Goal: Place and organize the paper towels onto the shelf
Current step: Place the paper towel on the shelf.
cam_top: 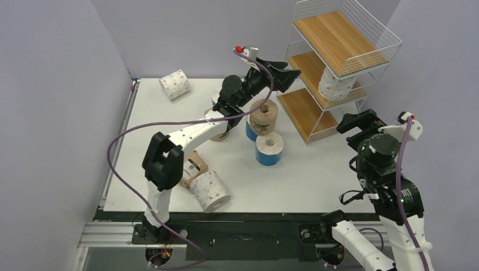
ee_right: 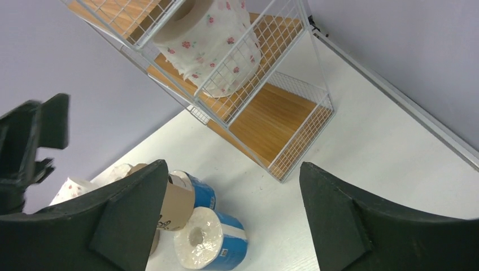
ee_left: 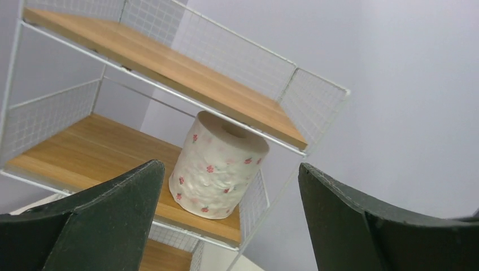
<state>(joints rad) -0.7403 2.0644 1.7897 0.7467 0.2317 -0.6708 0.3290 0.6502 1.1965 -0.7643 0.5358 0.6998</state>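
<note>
The shelf (cam_top: pixel 339 62) stands at the far right of the table. One white paper towel roll with pink dots (cam_top: pixel 337 84) stands on its middle board, near the right end; it also shows in the left wrist view (ee_left: pixel 217 166) and the right wrist view (ee_right: pixel 209 39). My left gripper (cam_top: pixel 288 76) is open and empty, held in the air just left of the shelf and facing that roll (ee_left: pixel 230 169). My right gripper (cam_top: pixel 356 121) is open and empty, in the air at the shelf's front right.
A brown kraft roll (cam_top: pixel 264 116) sits on a blue roll (cam_top: pixel 251 131), with another blue roll (cam_top: pixel 269 148) standing beside them. A pink-dotted roll (cam_top: pixel 174 84) lies far left. A brown roll (cam_top: pixel 192 168) and a pink-dotted roll (cam_top: pixel 210 191) lie near the left arm.
</note>
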